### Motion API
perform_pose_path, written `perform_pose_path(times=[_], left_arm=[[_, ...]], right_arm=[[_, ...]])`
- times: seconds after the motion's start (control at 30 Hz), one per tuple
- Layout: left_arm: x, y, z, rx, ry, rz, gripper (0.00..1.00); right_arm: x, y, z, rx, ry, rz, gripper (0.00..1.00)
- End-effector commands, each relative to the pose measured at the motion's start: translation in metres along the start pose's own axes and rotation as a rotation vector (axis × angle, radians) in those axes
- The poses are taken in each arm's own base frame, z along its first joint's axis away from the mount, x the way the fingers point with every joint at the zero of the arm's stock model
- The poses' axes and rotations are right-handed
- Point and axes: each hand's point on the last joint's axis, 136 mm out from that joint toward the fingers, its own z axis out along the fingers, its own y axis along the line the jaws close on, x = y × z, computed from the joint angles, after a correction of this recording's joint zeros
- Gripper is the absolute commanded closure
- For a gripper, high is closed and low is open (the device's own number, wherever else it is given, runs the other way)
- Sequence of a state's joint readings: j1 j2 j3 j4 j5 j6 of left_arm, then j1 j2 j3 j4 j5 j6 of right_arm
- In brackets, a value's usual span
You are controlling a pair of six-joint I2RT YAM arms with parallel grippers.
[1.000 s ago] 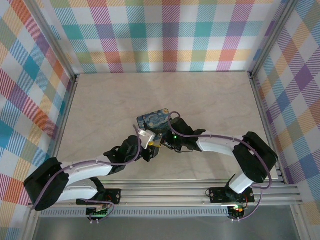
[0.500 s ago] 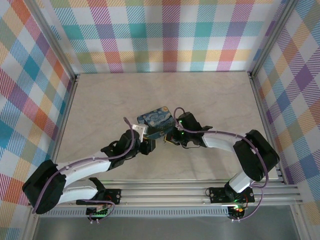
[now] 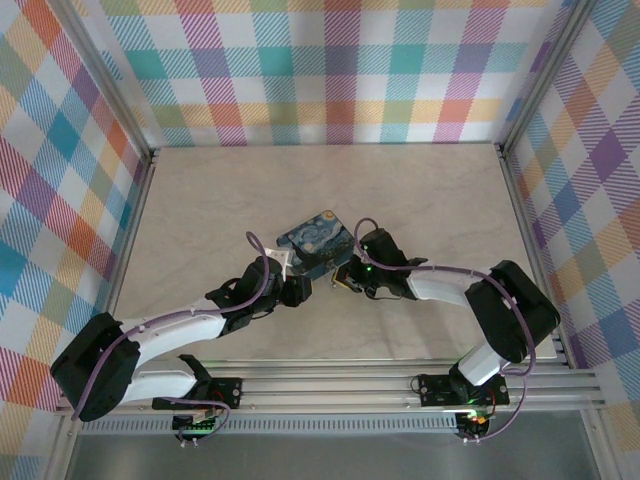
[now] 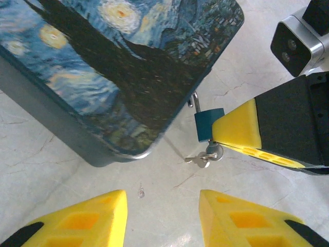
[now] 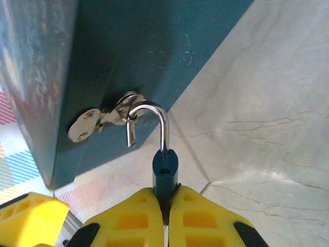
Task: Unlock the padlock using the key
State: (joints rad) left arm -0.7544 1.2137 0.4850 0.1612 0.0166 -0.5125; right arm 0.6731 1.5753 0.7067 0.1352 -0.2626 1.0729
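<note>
Grip report: your right gripper (image 5: 165, 199) is closed tight on the small teal-blue padlock (image 5: 165, 165), its yellow fingertips pinching the lower part of the body. The padlock hangs at the side wall of the dark blue starry-night-print tin box (image 5: 128, 46), near a corner, with its curved silver shackle (image 5: 165, 131) hooked through the small metal hasp (image 5: 110, 117). From the right wrist you can see that the shackle's short leg ends clear of the body. The tiny slim silver-grey key (image 4: 197, 161) pokes out just below the padlock, beside the right fingertip. It seems to sit in the padlock's underside, though the fingertip hides the join. Your left gripper (image 4: 162, 206) stands partly open with nothing between its fingers. It hovers over the pale marbled tabletop (image 4: 247, 72) just in front of the box and near the key, not touching it.
</note>
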Motion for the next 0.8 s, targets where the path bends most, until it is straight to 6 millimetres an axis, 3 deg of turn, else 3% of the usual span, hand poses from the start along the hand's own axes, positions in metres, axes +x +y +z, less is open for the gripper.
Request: perform_pose_path(times=[0.0,0.37,0.77], left_arm=[[0.004,0.005,-0.001,-0.007,0.013,-0.029,0.59],[0.004,0.006,-0.005,-0.008,0.010,-0.029,0.60],[0.000,0.008,-0.015,-0.032,0.005,-0.022,0.59]], right_arm=[[-0.008,0.016,-0.006,-0.042,-0.066,0.035,1.00],[-0.026,0.024,-0.013,0.002,-0.144,0.099,1.00],[-0.035,0.024,0.003,0.041,-0.159,0.144,1.00]])
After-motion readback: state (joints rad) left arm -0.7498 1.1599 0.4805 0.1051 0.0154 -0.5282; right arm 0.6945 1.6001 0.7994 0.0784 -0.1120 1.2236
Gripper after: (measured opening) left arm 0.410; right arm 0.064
